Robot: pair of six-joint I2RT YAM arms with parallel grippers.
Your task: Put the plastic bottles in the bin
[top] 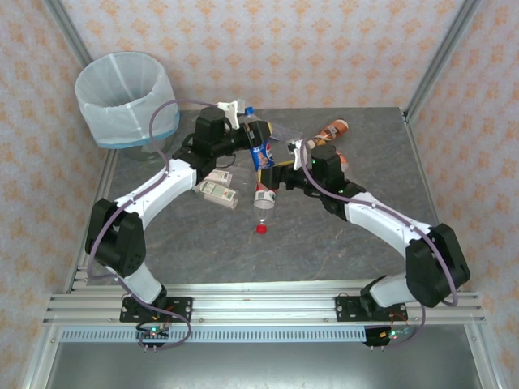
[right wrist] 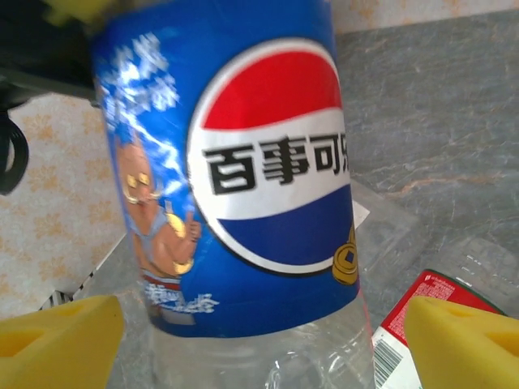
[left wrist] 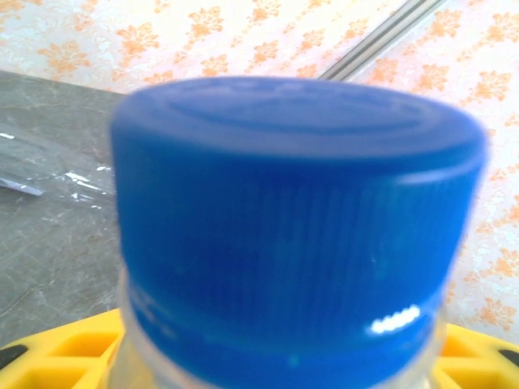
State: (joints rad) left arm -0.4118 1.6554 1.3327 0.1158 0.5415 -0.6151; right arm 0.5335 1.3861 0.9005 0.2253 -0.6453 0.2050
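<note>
Above the middle of the table, the left gripper clamps the blue-labelled bottle, well apart from the bin. Its wrist view adds the cap and its fine ribbing. The right wrist view adds the glossy label, with the right gripper spread wide and its yellow pads off the clear plastic.

Btls at ctr; table front free

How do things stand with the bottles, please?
Left gripper shut on Pepsi bottle, at neck. Right gripper open, fingers astride its body. Bin back left, bottle not yet in. Red-capped bottle on table nearby.
</note>
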